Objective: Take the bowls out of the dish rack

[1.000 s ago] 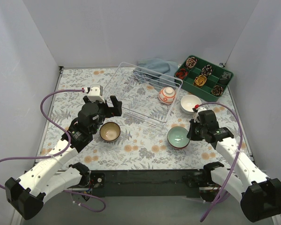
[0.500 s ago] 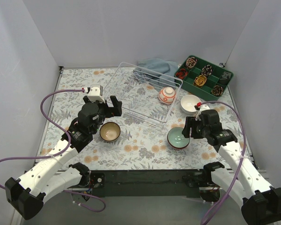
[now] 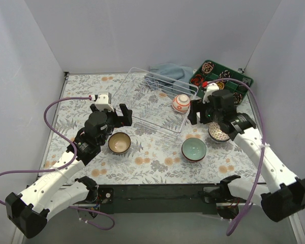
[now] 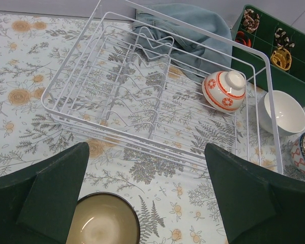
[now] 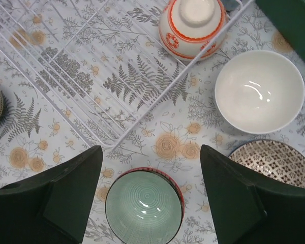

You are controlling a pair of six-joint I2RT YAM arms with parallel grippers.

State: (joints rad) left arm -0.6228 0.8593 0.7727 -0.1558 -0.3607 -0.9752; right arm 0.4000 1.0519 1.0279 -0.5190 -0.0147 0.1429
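Note:
The white wire dish rack (image 3: 142, 99) (image 4: 127, 96) (image 5: 86, 71) sits at the back centre. One red-and-white bowl (image 3: 181, 103) (image 4: 223, 90) (image 5: 192, 25) lies tipped in its right corner. A green bowl (image 3: 193, 149) (image 5: 145, 207) stands upright on the table, below and between the fingers of my open right gripper (image 3: 202, 118) (image 5: 151, 150), apart from them. A tan bowl (image 3: 119, 143) (image 4: 99, 221) stands on the table under my open left gripper (image 3: 112, 116) (image 4: 146, 147), which hovers at the rack's near left side and holds nothing.
A white bowl (image 5: 259, 91) (image 4: 282, 112) and a patterned bowl (image 3: 218, 133) (image 5: 272, 162) stand right of the rack, partly under my right arm. A green compartmented tray (image 3: 222, 84) (image 4: 284, 46) is at the back right, a blue cloth (image 3: 168, 72) (image 4: 188, 30) behind the rack.
My right gripper opened beside the green bowl, then rose and moved back toward the rack's right corner. The left arm has not moved.

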